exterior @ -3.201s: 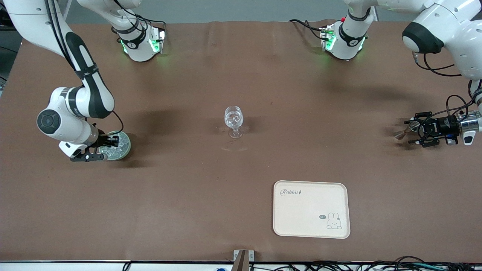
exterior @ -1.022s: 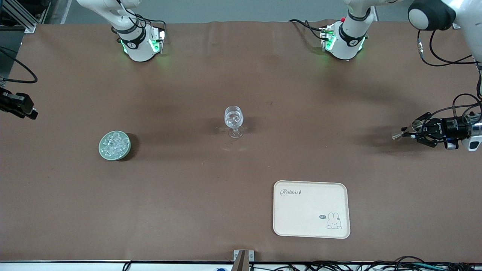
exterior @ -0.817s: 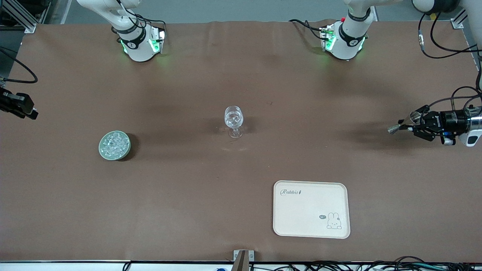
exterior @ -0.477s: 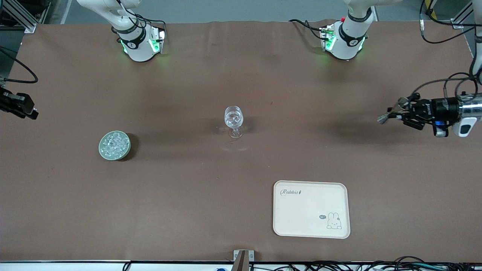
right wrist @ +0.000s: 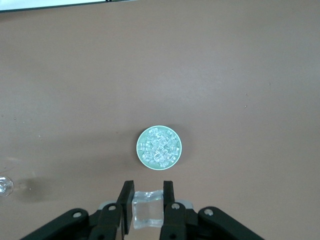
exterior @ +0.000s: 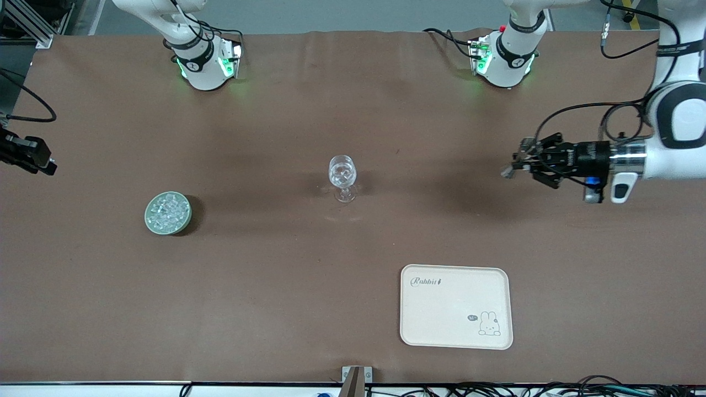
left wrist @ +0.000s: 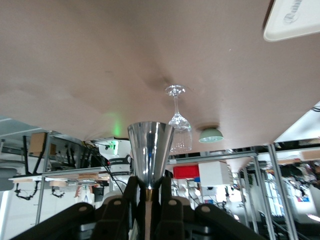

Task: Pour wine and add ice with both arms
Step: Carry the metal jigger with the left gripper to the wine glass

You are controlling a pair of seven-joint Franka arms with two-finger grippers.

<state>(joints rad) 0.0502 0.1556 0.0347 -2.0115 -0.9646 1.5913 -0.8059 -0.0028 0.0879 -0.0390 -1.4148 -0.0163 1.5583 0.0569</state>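
Overhead, right end effector (right wrist: pixel 148 200) pinching clear ice cube (right wrist: pixel 148 209); left end effector (left wrist: pixel 148 187) gripping shiny steel cone (left wrist: pixel 150 152).

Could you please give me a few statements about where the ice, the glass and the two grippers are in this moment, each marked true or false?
1. The right gripper is shut on an ice cube. True.
2. The green bowl of ice sits on the tray. False: it stands on the bare table, toward the right arm's end.
3. The left gripper holds a metal cone-shaped cup. True.
4. The wine glass lies on its side. False: it stands upright near the table's middle.
5. The tray is nearer to the front camera than the wine glass. True.
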